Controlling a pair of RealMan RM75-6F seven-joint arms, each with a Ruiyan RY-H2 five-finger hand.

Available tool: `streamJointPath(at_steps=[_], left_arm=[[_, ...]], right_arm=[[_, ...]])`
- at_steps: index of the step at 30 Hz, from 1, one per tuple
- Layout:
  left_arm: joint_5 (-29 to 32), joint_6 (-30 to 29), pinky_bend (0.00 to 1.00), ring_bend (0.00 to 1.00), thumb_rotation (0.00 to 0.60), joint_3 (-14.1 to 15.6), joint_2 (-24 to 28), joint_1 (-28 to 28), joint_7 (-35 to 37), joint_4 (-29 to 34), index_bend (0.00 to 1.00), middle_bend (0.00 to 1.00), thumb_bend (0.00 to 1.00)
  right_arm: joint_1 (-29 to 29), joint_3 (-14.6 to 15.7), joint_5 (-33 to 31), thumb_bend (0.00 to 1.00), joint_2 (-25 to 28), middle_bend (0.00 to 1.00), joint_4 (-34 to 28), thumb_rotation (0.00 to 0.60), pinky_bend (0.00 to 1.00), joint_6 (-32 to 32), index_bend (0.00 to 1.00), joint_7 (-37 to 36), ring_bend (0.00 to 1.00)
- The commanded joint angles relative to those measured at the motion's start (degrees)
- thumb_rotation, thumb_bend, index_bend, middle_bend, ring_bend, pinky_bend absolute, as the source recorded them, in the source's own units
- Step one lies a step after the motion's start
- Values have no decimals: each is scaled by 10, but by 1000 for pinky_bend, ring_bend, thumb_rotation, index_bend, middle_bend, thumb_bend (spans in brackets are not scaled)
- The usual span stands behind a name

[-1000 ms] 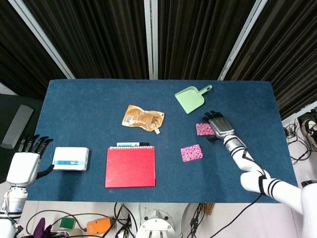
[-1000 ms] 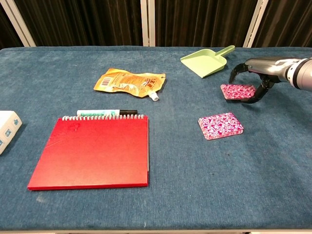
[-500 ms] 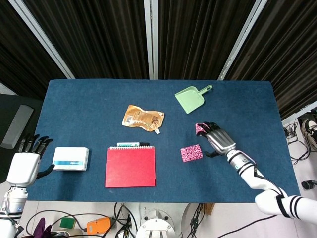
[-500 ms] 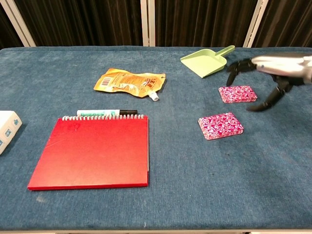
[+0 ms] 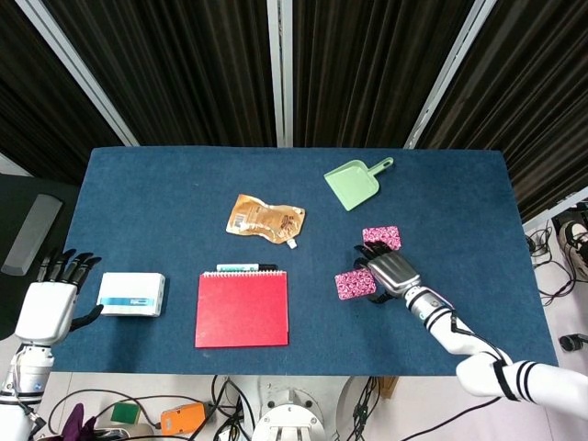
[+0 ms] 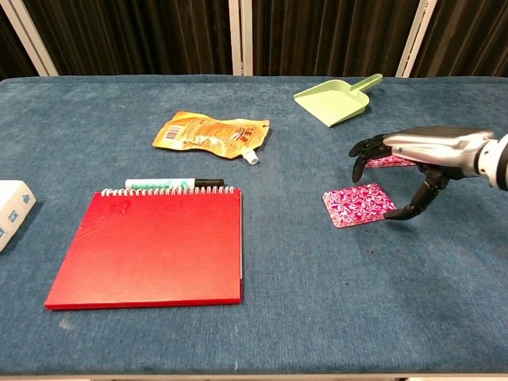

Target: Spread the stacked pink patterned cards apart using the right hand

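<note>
Two pink patterned cards lie apart on the blue table. The far card (image 5: 381, 237) (image 6: 390, 161) lies flat, partly hidden behind my right hand in the chest view. The near card (image 5: 350, 285) (image 6: 357, 205) lies flat just left of the hand. My right hand (image 5: 390, 271) (image 6: 417, 151) hovers over the near card's right edge with curved, spread fingers and holds nothing; its thumb tip reaches down beside that edge. My left hand (image 5: 46, 308) rests open at the table's left edge, next to a white box.
A green dustpan (image 5: 354, 184) (image 6: 337, 99) lies behind the cards. An orange pouch (image 5: 265, 219) (image 6: 210, 131), a marker (image 6: 171, 183) and a red notebook (image 5: 242, 309) (image 6: 151, 248) fill the middle. A white box (image 5: 131, 294) (image 6: 12, 208) lies at the left.
My right hand let go of the far card and moved back toward the near card, now hovering over its right edge. The left hand stayed still.
</note>
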State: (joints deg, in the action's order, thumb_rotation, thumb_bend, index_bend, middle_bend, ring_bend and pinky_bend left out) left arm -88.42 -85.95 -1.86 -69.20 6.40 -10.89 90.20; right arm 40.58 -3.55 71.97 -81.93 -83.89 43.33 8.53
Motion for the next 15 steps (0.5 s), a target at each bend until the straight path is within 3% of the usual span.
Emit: streamJointPath(at_steps=[1, 15], left_arm=[[1, 1, 38, 107, 600, 0, 0, 1, 0, 0, 196, 177, 105], [2, 3, 38, 107, 600, 0, -3, 2, 1, -6, 196, 177, 105]], right_arm=[[5, -3, -5, 391, -6, 122, 3, 557, 96, -5, 355, 4, 0], [16, -1, -27, 407, -22, 123, 14, 557, 90, -15, 403, 24, 0]])
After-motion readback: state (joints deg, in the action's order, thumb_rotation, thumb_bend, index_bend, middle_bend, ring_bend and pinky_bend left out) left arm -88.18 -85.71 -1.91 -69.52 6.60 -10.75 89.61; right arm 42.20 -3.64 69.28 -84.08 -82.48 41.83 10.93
